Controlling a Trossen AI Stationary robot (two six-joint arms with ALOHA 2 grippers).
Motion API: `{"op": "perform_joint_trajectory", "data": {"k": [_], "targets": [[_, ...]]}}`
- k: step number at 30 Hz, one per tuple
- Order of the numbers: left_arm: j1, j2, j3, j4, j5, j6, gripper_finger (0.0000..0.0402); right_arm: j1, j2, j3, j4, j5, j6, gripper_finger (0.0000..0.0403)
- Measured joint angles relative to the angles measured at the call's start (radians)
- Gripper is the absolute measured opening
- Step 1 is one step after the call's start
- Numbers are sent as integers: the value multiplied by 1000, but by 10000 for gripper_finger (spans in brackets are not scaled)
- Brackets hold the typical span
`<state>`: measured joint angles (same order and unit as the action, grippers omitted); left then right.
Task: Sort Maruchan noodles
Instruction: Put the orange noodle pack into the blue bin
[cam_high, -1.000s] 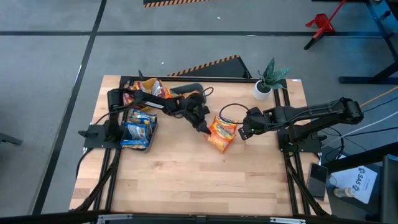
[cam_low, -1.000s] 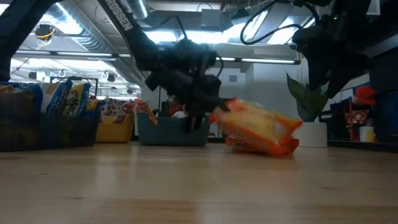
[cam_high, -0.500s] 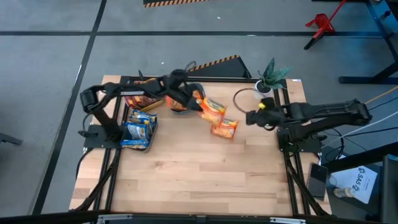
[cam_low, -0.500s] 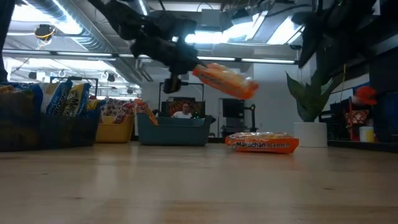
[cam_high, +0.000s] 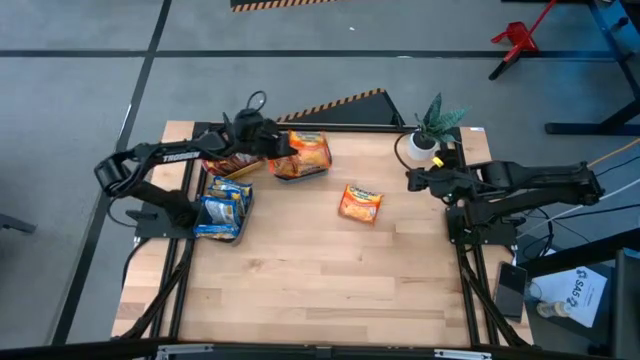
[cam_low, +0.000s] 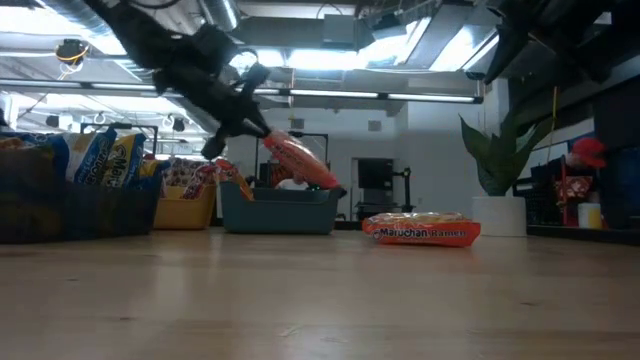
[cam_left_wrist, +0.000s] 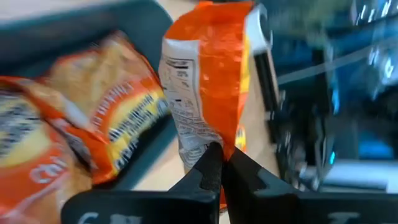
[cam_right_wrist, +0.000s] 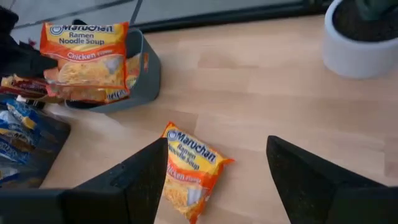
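Observation:
My left gripper (cam_high: 275, 148) is shut on an orange Maruchan noodle packet (cam_high: 307, 154), which it holds over the grey-teal bin (cam_right_wrist: 149, 74) at the far left of the table. More orange packets (cam_left_wrist: 93, 124) lie in that bin. A second orange packet (cam_high: 360, 203) lies flat on the wooden table near its middle. My right gripper (cam_high: 410, 180) hangs open above the table's right side, to the right of that packet, with nothing between its fingers. My left gripper pinches the orange packet's near end (cam_left_wrist: 214, 140) between its two fingers. The fingers come from the table's left, slanting slightly down. The packet (cam_low: 300, 160) sticks out beyond the fingertips, tilted, lifted clear above the bin.
A dark bin with blue-silver packets (cam_high: 222, 205) stands at the left edge. A yellow bin with red packets (cam_low: 185, 205) is behind it. A potted plant (cam_high: 430, 130) stands at the far right corner. Bare wood spreads across the near half of the table.
My left gripper has risen from the table's middle and swung toward the far left with one orange packet, lifting it clear and bringing it over the bin. The second orange packet stayed on the table and now lies flat. My right gripper has drawn back to the right and up.

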<state>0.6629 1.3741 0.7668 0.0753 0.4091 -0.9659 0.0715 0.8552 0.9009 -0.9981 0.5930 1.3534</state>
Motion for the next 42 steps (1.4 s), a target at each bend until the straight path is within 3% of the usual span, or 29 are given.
{"op": "perform_joint_trajectory", "data": {"k": [6, 16, 23, 30, 34, 42], "targets": [[3, 8, -117, 127, -50, -125, 0, 0, 13, 0, -1, 10, -1, 259], [3, 57, -146, 174, -77, -165, 1, 0, 14, 0, -3, 8, -17, 259], [6, 57, -145, 302, -138, -181, 51, 0, 14, 0, 0, -2, -45, 259], [9, 57, -145, 198, -87, -199, 98, 0, 14, 0, 0, -9, -51, 259], [21, 44, -137, 257, -2, -229, 103, 0, 14, 0, 0, -9, -57, 259], [54, 9, -122, 212, 13, -208, 102, 0, 14, 0, 1, -10, -78, 259]]}}
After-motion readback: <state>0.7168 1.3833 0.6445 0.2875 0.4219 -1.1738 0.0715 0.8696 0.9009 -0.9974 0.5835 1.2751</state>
